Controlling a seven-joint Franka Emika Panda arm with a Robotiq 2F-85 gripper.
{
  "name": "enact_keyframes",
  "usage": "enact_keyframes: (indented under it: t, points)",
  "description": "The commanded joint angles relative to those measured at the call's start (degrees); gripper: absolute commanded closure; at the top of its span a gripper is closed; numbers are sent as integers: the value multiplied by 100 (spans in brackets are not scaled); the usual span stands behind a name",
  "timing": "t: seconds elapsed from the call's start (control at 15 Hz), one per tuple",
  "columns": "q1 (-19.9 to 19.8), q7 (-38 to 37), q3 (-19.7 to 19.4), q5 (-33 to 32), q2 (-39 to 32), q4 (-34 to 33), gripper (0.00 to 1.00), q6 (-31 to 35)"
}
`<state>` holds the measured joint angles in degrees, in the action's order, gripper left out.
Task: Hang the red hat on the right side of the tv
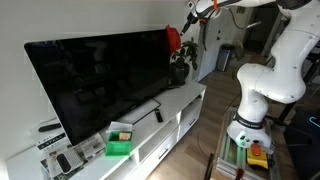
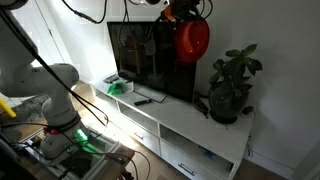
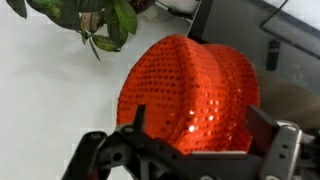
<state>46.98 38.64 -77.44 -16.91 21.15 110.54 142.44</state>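
The red hat (image 1: 173,38) is a sequined cap at the upper right corner of the tv (image 1: 100,80), and it looks to hang there. Both exterior views show it, the hat (image 2: 192,40) against the tv's (image 2: 150,60) edge. My gripper (image 1: 190,14) is just above the hat (image 2: 180,12). In the wrist view the hat (image 3: 190,85) fills the middle, and my gripper's (image 3: 198,128) fingers stand wide apart on either side of it, open. The tv's dark edge (image 3: 240,25) is behind the hat.
A potted plant (image 1: 180,68) stands on the white cabinet (image 1: 172,118) beside the tv; it also shows in an exterior view (image 2: 230,85), with leaves in the wrist view (image 3: 100,20). A green box (image 1: 120,145) and a remote (image 1: 158,115) lie on the cabinet.
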Motion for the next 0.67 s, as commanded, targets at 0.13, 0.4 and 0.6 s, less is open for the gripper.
enact_keyframes:
  t: [0.13,0.4,0.6]
  points:
    - [-1492,-288,1330,645,-426,130,0,-740]
    - [-2976,-597,2705,677,-392,467,0,-411]
    - [-4087,-1111,3756,387,-168,837,0,-218]
